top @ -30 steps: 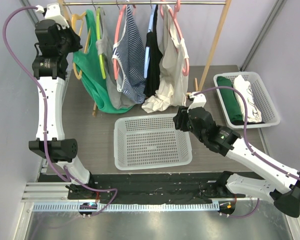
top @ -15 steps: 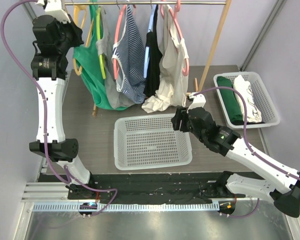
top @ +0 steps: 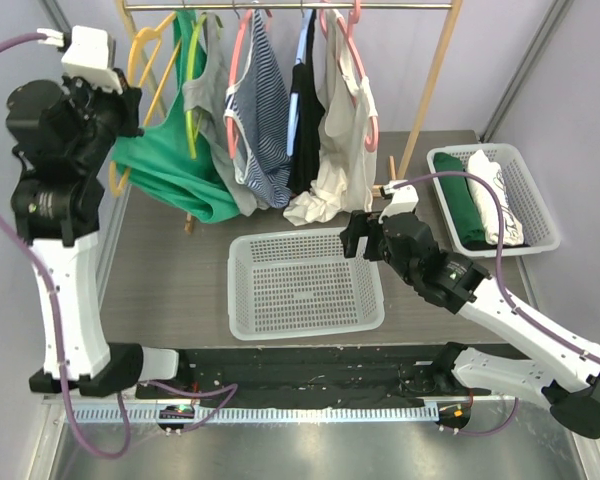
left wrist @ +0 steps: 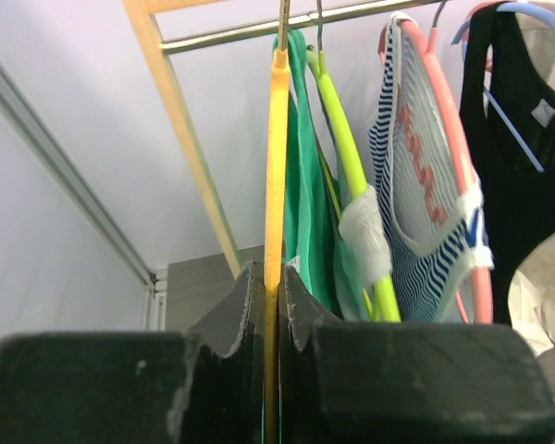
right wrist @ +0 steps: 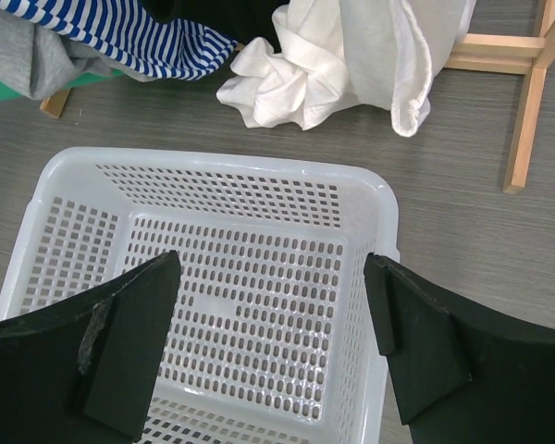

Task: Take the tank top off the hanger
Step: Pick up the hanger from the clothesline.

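The right tool (top: 352, 238) hangs, jaws apart, over the white perforated plastic basket (top: 305, 283), one of two. Beyond that basket five garments (top: 265, 120) crowd the wooden rack (top: 432, 85). Beyond-left, the left tool (left wrist: 273, 282) is clamped on the yellow plastic hanger (left wrist: 276, 139) holding the green tank top (top: 170, 165).

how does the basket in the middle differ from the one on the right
The middle basket is empty; the right basket holds a folded green garment and a folded white garment. The middle basket sits roughly square to the table's near edge; the right basket is turned at an angle. Both are white perforated plastic.
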You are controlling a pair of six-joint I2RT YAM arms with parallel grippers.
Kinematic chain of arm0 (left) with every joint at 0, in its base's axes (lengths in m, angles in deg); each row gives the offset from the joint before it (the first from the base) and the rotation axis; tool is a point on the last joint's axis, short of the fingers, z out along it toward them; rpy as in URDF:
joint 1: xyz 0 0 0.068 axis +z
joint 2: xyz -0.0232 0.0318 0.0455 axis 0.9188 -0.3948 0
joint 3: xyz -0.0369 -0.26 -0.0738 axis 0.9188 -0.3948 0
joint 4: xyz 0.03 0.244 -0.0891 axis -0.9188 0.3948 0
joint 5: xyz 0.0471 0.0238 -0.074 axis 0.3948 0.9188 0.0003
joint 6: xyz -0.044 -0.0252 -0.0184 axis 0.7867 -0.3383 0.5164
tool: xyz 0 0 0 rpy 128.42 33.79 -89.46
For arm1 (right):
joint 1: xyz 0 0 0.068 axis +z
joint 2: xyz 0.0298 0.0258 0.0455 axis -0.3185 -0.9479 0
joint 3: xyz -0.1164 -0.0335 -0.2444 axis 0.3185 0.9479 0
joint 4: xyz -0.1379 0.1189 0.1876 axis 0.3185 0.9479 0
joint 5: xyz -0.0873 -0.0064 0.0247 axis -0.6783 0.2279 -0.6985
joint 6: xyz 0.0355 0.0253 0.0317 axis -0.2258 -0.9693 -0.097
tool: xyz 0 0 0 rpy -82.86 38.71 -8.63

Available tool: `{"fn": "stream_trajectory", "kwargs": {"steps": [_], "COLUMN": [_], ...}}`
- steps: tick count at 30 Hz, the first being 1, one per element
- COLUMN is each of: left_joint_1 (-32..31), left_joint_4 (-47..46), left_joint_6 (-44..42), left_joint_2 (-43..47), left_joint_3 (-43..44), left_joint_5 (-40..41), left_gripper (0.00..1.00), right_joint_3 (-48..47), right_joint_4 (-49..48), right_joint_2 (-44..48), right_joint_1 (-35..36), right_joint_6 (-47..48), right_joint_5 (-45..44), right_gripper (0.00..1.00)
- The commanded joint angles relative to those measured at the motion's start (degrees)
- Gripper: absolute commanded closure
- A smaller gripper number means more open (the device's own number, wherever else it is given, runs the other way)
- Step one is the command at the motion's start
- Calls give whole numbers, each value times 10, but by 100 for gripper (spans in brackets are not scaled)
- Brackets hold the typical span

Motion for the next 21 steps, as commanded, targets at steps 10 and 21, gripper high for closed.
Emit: {"fn": "stream_trajectory", "kwargs": {"steps": [10, 21], "left_joint_1": [-1, -2], "left_joint_4": [-136, -91], "left_joint_6": [-31, -24], "left_joint_2": [152, 203], "left_joint_3": [85, -170], "left_joint_5": [13, 20], "left_gripper": [100, 100], "right_joint_3": [-18, -32], "right_joint_4": [-18, -4], "right_joint_2": [32, 24], "right_joint_1": [1, 1], "right_joint_6": [21, 13], "right_joint_5": [-12, -13], "right_gripper": [10, 10]}}
